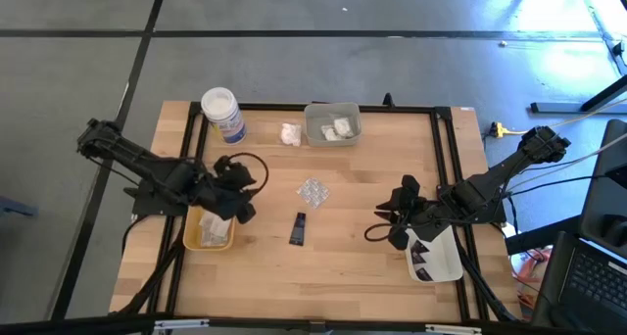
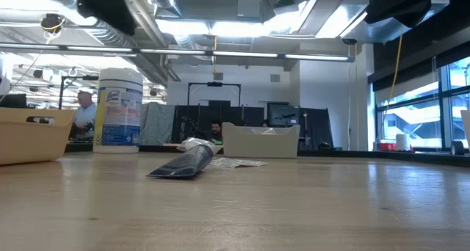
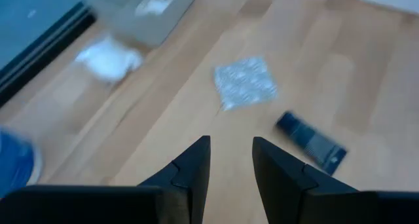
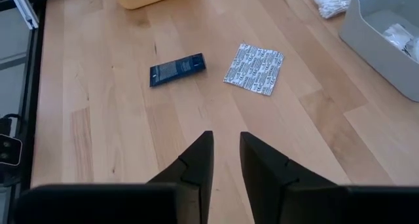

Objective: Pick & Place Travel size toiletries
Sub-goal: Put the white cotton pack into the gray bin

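The high view shows both arms: the left gripper [image 1: 238,210] hovers over the yellow tray [image 1: 209,239] at nine o'clock, the right gripper [image 1: 390,229] beside the white tray [image 1: 441,262] at four o'clock, each with fingers slightly parted and empty. At centre lie the small dark flat tube [image 1: 298,228] and, near it at one o'clock, the clear crinkly blister pack [image 1: 313,191]; the low view shows the big white jar [image 2: 118,109], its blue label seemingly reading "Lysol"

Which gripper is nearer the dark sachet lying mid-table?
Left. The left gripper hovers over the yellow tray's edge, just beside the dark sachet; the right gripper is farther off on the other side.
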Motion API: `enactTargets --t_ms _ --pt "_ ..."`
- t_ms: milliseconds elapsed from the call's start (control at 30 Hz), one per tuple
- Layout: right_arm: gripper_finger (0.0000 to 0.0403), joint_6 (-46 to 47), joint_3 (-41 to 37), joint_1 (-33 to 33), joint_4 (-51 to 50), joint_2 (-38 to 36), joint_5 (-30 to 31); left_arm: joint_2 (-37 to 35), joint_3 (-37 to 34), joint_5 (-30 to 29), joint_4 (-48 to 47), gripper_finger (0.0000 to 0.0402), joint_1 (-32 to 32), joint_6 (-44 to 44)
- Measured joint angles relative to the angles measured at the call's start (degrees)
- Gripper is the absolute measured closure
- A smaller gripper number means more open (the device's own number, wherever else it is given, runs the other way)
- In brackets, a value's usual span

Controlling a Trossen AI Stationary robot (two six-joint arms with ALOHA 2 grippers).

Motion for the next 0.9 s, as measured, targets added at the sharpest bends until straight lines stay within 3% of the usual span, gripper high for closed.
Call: enactTargets --t_ms 167,367,633,900 --pt "0.0313 -0.9 0.0 0.0 0.7 0.0 2.1 0.0 0.0 0.9 8.4 0.0291 1.9 11.4" --pt "0.0301 -1.1 0.0 -0.7 2.3 0.0 3.6 0.1 -0.1 9.0 14.0 0.0282 4.8 20.9" --pt "0.0287 -4.9 0.0 -3.7 6.3 0.0 4.5 4.0 -0.1 11.0 16.1 0.0241 7.6 26.7" --pt "0.0282 -6.7 0.0 -6.0 7.9 0.0 2.8 8.7 -0.1 15.0 16.1 0.0241 7.7 28.7"
